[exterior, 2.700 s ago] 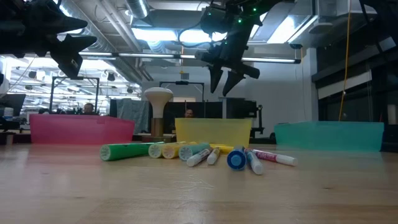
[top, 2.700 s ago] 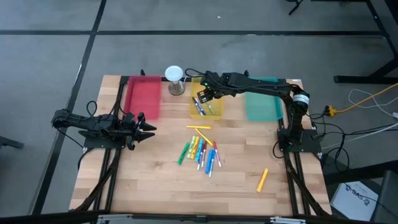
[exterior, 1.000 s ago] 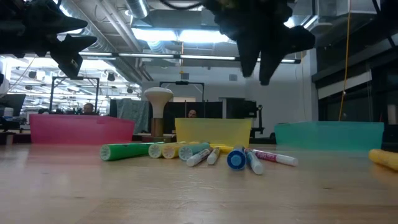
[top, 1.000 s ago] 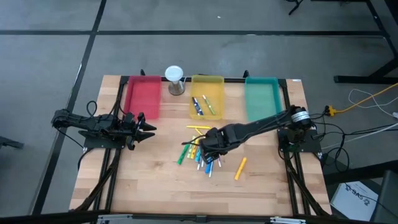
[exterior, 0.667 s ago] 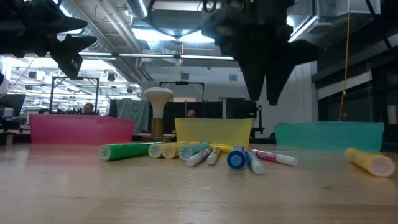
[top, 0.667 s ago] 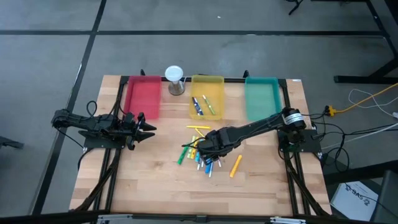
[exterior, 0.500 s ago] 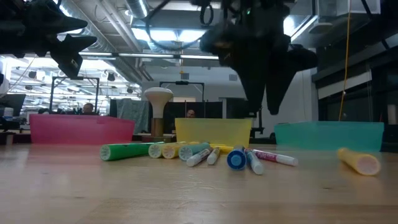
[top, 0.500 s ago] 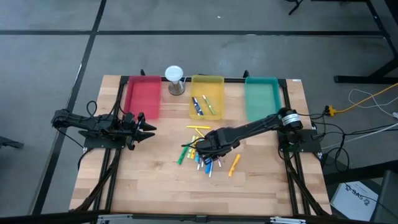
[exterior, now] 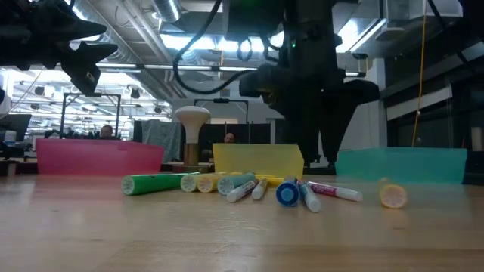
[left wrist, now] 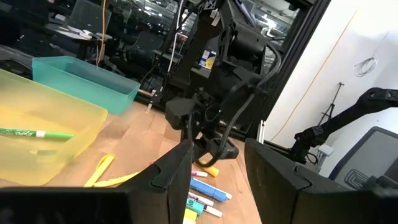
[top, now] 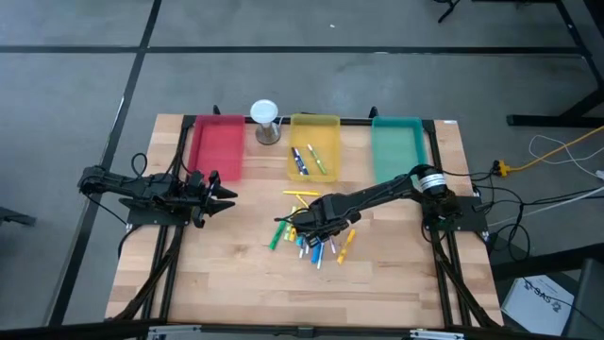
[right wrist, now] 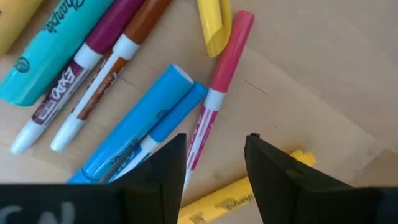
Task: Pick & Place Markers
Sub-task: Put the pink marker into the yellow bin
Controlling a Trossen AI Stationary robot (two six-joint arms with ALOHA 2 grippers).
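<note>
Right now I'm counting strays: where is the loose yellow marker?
In the high view the yellow marker lies on the table's right half, at the right edge of the marker pile, just beside the right claw.

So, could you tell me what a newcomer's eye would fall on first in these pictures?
Probably the bright heap of markers at the middle of the wooden table, with the right gripper low over it, fingers apart and holding nothing. Next come the red tray, yellow tray and teal tray along the far edge; the yellow one already holds markers. The left gripper waits at the left side.
</note>
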